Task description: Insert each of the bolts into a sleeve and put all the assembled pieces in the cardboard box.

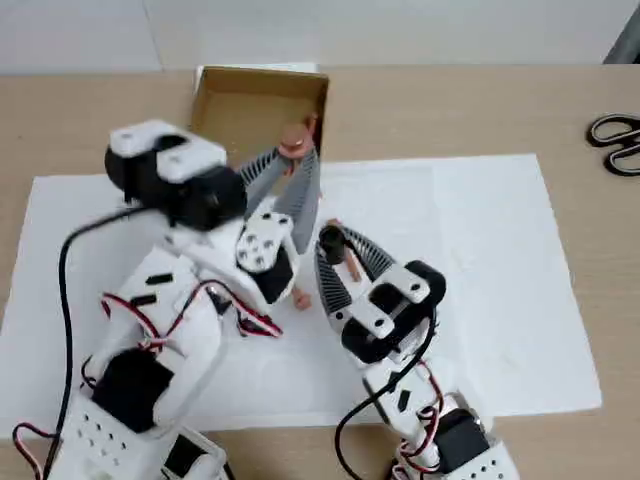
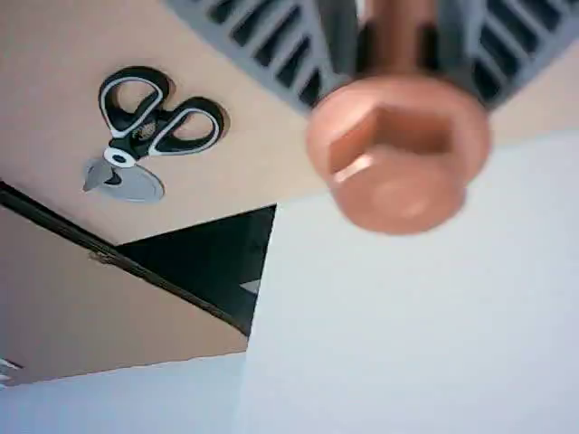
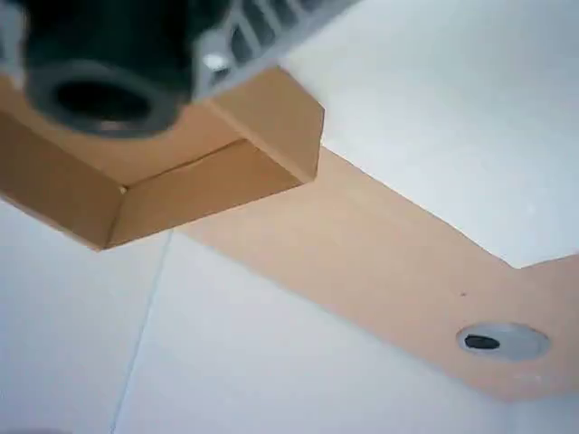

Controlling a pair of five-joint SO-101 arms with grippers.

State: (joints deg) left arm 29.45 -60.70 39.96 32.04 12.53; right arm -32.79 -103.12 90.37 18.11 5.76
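Item one: your left gripper is clamped on a copper-coloured bolt, held over the near right corner of the cardboard box at the far edge of the white sheet. Item two: your right gripper is closed on a black sleeve, just near and right of the left one, above the sheet. Item three: a second copper-coloured piece lies on the sheet between the arms, partly hidden.

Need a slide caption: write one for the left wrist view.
Left arm's jaws clamp a copper-coloured bolt, hex head toward the camera, white wall behind; scissors lie on the table.
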